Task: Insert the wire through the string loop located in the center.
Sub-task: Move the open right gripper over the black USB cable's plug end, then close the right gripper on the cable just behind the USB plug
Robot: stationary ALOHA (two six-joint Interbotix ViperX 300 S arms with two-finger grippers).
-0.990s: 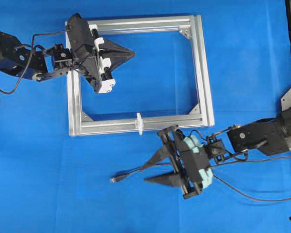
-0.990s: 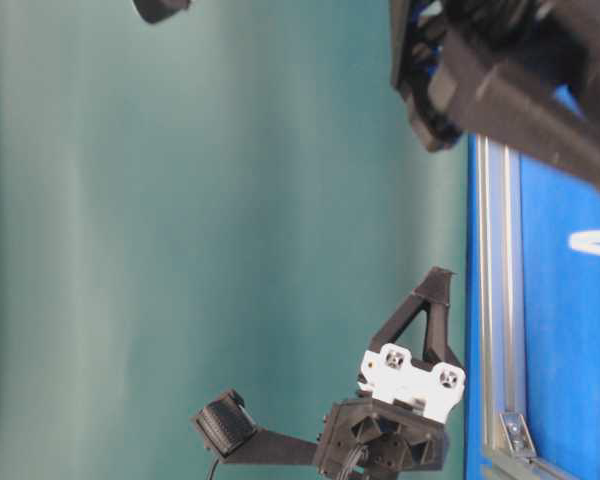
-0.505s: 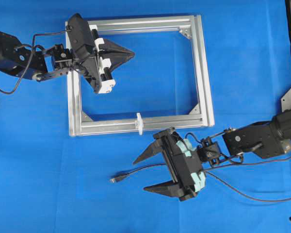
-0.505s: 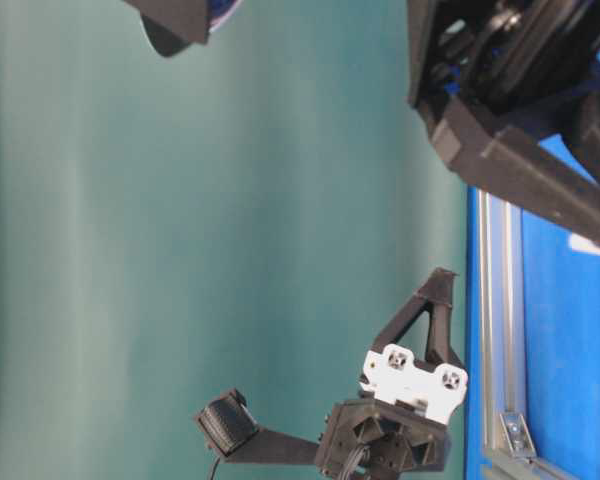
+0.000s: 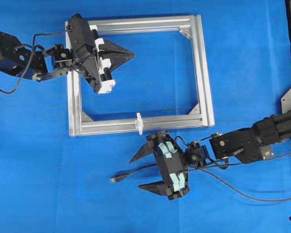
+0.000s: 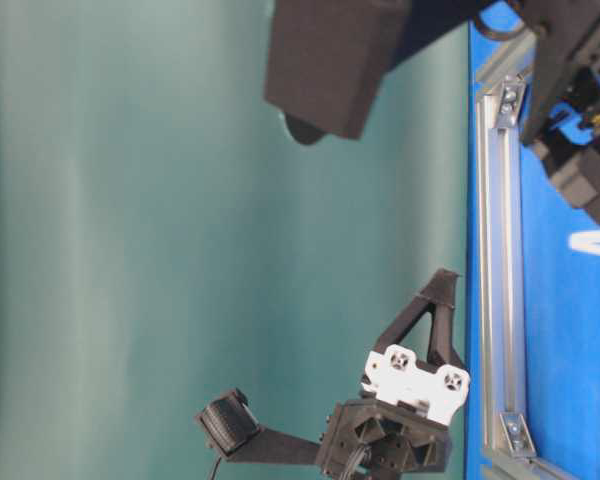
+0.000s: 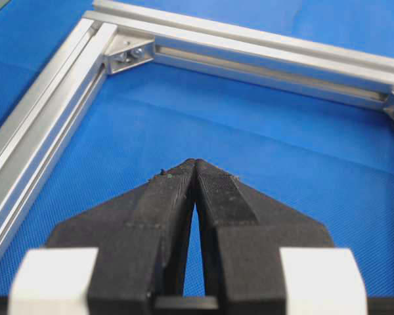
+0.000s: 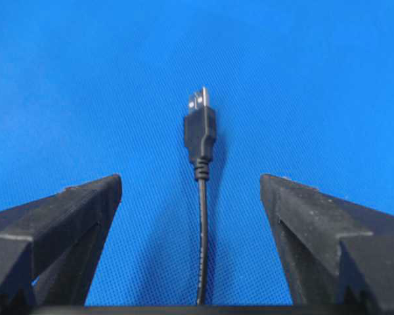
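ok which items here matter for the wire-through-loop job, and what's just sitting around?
Job:
- wire, plug end between the open fingers
- string loop on the frame's near bar
- right gripper, open around the wire

Not in play now:
- aluminium frame
- left gripper, shut, above the frame

You're looking at two black arms with boxy motor links and thin black cables looping along them. The left gripper [image 5: 131, 53] is showing black wedge fingers [image 7: 223, 197] with ribbed pads, white blocks and dark screws at its base. The right gripper [image 5: 138, 172] is wearing pale teal blocks behind black triangular fingers [image 8: 72, 210].
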